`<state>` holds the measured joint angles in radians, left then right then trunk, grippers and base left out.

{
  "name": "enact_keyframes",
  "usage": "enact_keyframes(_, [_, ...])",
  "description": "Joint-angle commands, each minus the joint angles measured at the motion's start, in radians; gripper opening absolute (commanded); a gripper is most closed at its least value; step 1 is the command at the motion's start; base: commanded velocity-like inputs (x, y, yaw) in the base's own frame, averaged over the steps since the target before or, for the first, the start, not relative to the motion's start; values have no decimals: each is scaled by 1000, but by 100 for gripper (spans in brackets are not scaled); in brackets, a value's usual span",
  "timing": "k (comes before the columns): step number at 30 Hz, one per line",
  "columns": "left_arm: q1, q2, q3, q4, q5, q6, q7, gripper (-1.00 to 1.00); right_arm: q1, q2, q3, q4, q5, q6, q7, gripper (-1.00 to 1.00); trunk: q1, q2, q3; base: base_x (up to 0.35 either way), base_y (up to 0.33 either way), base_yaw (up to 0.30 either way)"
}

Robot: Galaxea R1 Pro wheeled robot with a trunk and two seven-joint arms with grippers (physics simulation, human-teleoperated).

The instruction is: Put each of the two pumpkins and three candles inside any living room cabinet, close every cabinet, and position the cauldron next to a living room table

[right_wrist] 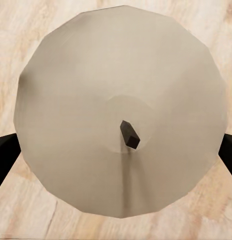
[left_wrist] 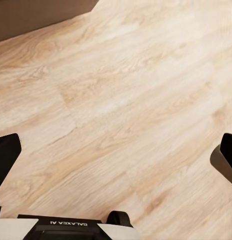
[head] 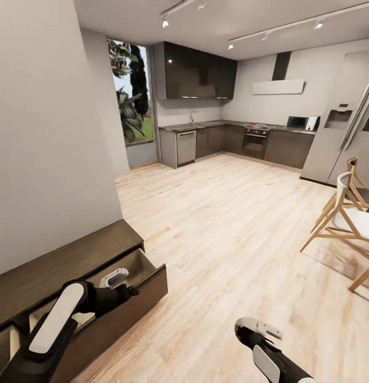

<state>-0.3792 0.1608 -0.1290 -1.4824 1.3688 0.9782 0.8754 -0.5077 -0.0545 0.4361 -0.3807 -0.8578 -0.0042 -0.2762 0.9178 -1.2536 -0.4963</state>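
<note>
A cream candle [right_wrist: 85, 70] with a short dark wick, seen from above, spans the whole gap between the dark fingers [right_wrist: 5, 155] of my right gripper [right_wrist: 116, 160], which is shut on it over the wood floor. In the head view the right gripper [head: 261, 327] hangs low at the front and hides the candle. The cabinet [head: 62, 260], long, low and dark brown, stands along the left wall with two drawers [head: 139, 266] pulled out, their pale insides showing. My left gripper [head: 120, 279] hovers at one of those drawers, open [left_wrist: 116, 160] and with nothing in it. No pumpkins or cauldron are in view.
Light wood floor [head: 221, 223] stretches ahead to a dark kitchen counter [head: 232, 138] with an oven. A steel fridge [head: 344, 133] stands at the right, with wooden chairs [head: 346, 213] in front of it. A plain wall [head: 46, 133] runs along the left.
</note>
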Motion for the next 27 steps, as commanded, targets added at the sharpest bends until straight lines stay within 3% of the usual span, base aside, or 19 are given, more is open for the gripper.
enact_keyframes(1, [-1,0,-2,-1,9,0,11,100,-1,-2,9,-3,-7,0,-8,-100,-4,7,2,0,0,291])
enact_keyframes(10, [-1,0,-3,1,10,-1,10,100,0,-2,15,-2,-4,0,-8,-100,-38,70,30,0,0,291])
enact_keyframes(18, [-1,0,-2,0,10,0,10,100,-1,-2,19,-2,-2,0,-8,-100,-38,70,30,12,0,291])
enact_keyframes(27, [-1,0,-1,0,10,0,10,100,0,-2,21,-1,2,0,-8,-100,-38,70,30,208,-75,291])
